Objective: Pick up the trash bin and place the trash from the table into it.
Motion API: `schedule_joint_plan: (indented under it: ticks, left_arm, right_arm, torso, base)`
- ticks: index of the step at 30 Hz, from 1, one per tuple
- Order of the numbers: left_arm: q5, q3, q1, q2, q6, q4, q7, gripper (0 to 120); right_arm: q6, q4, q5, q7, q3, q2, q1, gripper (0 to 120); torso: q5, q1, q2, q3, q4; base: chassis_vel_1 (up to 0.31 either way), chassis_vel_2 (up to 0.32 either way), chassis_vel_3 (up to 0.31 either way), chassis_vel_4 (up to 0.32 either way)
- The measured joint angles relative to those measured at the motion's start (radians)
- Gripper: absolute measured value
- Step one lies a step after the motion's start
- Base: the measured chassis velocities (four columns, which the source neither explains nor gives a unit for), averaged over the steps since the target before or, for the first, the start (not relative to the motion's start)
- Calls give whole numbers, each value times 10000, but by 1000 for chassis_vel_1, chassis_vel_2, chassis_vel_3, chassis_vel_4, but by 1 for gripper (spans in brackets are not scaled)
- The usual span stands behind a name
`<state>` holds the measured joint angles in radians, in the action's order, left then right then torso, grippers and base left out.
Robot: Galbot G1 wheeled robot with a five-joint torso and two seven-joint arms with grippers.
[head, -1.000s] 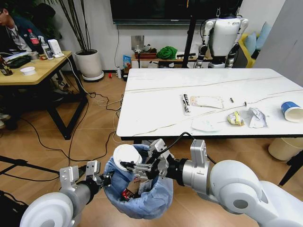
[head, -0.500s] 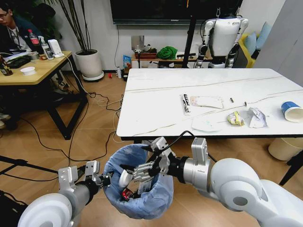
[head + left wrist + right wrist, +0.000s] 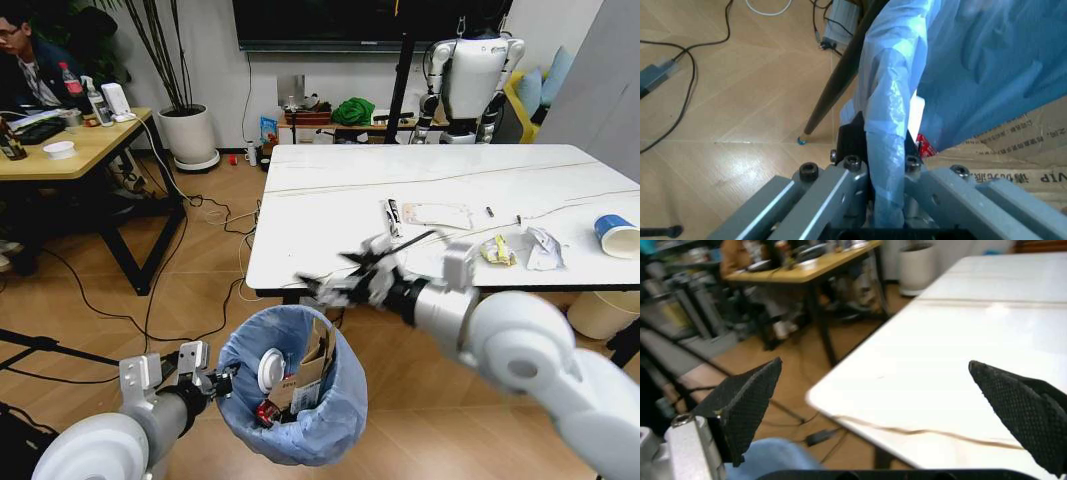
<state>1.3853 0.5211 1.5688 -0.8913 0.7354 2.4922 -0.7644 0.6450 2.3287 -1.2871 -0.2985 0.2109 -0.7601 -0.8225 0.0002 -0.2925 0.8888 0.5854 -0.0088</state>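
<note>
I have the left pincer (image 3: 222,381) clamped on the rim of the trash bin (image 3: 295,385), its fingers (image 3: 852,172) pinching the blue bag (image 3: 960,65), and the bin hangs just below the near edge of the table (image 3: 330,225). Cardboard (image 3: 312,370) and a white lid (image 3: 270,370) sit inside it. My right pincer (image 3: 335,283) is spread wide and empty at the table's near edge. Wrappers (image 3: 497,250), paper (image 3: 437,214) and a cup (image 3: 616,236) lie on the table.
</note>
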Motion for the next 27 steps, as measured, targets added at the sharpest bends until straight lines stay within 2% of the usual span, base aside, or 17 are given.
schedule_joint_plan:
  ticks: [1,4,8,15,21,27]
  left_arm:
    - [0,0,0,0,0,0,0,0]
    - [2,91,54,21,0,52,12,0]
    - [-31,117,55,12,0,76,14,0]
    - [-240,152,67,-15,0,76,76,0]
    - [-628,174,93,3,0,58,261,0]
    - [-668,274,185,-36,0,83,326,0]
  right_arm:
    - [0,0,0,0,0,0,0,100]
    - [-14,-228,-184,-1056,473,122,-264,100]
    - [29,-331,-159,-1450,971,146,-787,100]
    - [-12,-40,280,-1455,1979,-63,-1611,100]
    - [-66,462,2150,-754,3384,-422,-2964,100]
    - [-128,558,2712,-577,4255,-824,-3511,100]
  torso:
    - [0,0,0,0,0]
    - [0,0,0,0,2]
    - [0,0,0,0,1]
    - [0,0,0,0,2]
    - [1,0,0,-1,0]
    - [-1,0,0,0,4]
  base:
    - [0,0,0,0]
    - [0,0,0,0]
    - [0,0,0,0]
    - [0,0,0,0]
    - [0,0,0,0]
    - [0,0,0,0]
